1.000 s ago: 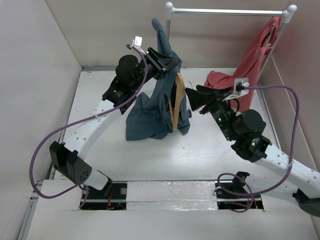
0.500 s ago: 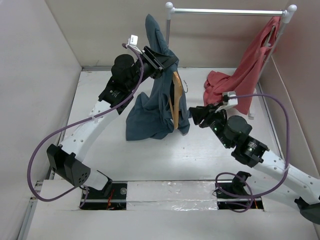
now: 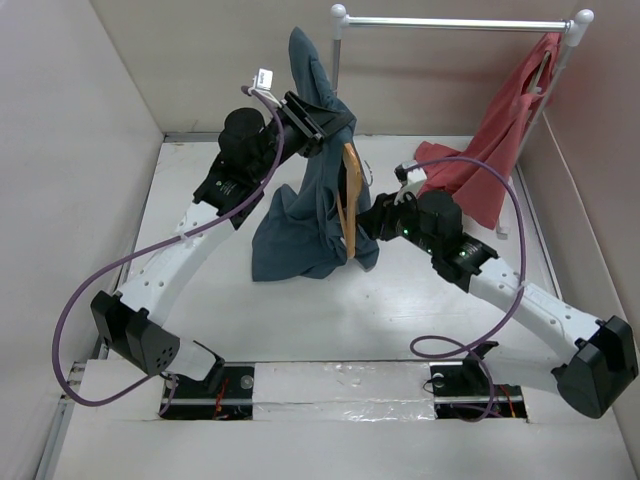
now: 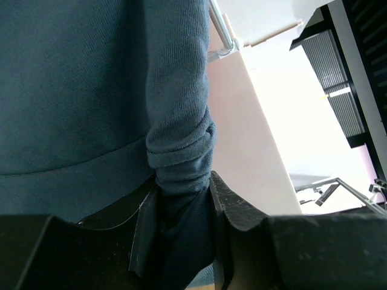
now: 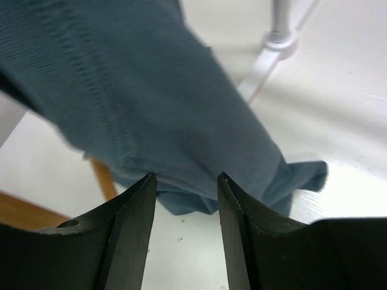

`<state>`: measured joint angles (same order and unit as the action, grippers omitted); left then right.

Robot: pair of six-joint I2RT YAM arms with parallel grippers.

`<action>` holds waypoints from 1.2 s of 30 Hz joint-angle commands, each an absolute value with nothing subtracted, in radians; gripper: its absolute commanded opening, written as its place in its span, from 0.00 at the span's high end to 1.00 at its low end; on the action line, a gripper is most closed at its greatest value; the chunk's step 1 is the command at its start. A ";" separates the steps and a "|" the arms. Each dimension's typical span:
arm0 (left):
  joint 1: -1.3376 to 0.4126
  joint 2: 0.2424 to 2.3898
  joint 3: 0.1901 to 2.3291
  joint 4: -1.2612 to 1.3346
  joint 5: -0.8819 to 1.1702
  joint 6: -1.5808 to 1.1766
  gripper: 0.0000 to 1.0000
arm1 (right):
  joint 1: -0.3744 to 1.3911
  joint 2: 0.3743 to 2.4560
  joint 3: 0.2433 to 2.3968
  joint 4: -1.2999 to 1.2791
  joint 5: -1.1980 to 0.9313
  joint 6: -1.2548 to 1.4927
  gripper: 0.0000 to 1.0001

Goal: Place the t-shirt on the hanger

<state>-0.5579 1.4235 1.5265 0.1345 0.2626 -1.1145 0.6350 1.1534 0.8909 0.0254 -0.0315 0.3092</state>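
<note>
P1: Since the earlier top view, our right tool (image 3: pixel 372 222) has swung in beside the hanger (image 3: pixel 350 195); the t-shirt (image 3: pixel 310 215) hangs from our left tool (image 3: pixel 325 118).
P2: Left wrist: we see it pinching bunched cloth. Right wrist: jaws parted, holding nothing.

We see a white table (image 3: pixel 200 300) with walls along its left, far and right edges. Near its middle, the lower folds of the t-shirt (image 3: pixel 300 245) rest on it. Toward the far right corner, a coral-red garment (image 3: pixel 440 165) hangs from a white rail (image 3: pixel 450 22).
</note>
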 commanded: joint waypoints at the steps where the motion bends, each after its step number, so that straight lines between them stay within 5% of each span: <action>1: -0.548 1.362 1.586 0.233 0.279 -1.132 1.00 | 0.632 1.128 0.947 0.040 -0.175 0.253 0.50; 15: -0.548 1.393 1.621 0.241 0.319 -1.150 1.00 | 0.643 1.212 1.015 0.058 -0.126 0.239 0.49; 17: -0.548 1.396 1.626 0.242 0.322 -1.155 1.00 | 0.653 1.235 1.031 0.071 -0.077 0.239 0.53; 22: -0.525 1.399 1.626 0.281 0.351 -1.192 1.00 | 0.653 1.250 1.014 0.107 -0.048 0.273 0.98; 36: -0.380 1.526 1.758 0.621 0.385 -1.447 1.00 | 0.755 1.103 0.747 -0.041 -0.006 0.425 1.00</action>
